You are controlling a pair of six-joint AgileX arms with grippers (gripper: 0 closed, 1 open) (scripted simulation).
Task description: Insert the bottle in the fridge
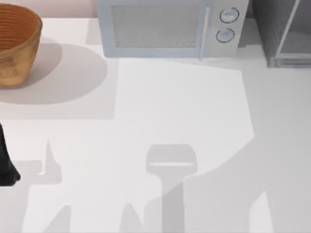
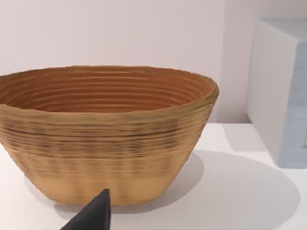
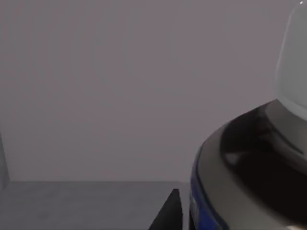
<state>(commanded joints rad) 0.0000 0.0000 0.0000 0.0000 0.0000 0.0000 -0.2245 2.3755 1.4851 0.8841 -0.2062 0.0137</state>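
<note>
My left arm (image 1: 6, 165) is sitting parked at the table's left edge, near side; whether its fingers are spread or pressed together, I cannot tell. Its wrist camera is looking at the woven basket (image 2: 108, 139) at the far left, with one dark fingertip (image 2: 93, 215) poking in. Going right along the far edge: the pale microwave (image 1: 167, 26), then the dark-grey fridge (image 1: 279, 29) in the far right corner, door swung open. The white table (image 1: 184, 107) is showing arm shadows.

In the right wrist view the bottle (image 3: 249, 167) is sitting close against the camera, white cap, dark shoulder, blue band, in front of grey walls and a grey floor, so I am judging it is already inside the fridge. One right fingertip (image 3: 168, 213) is beside it; whether I am pinching it, cannot tell. The bottle is looking small, rigid, light and glossy, so probably slippery; the body below the neck is the best place to hold.
</note>
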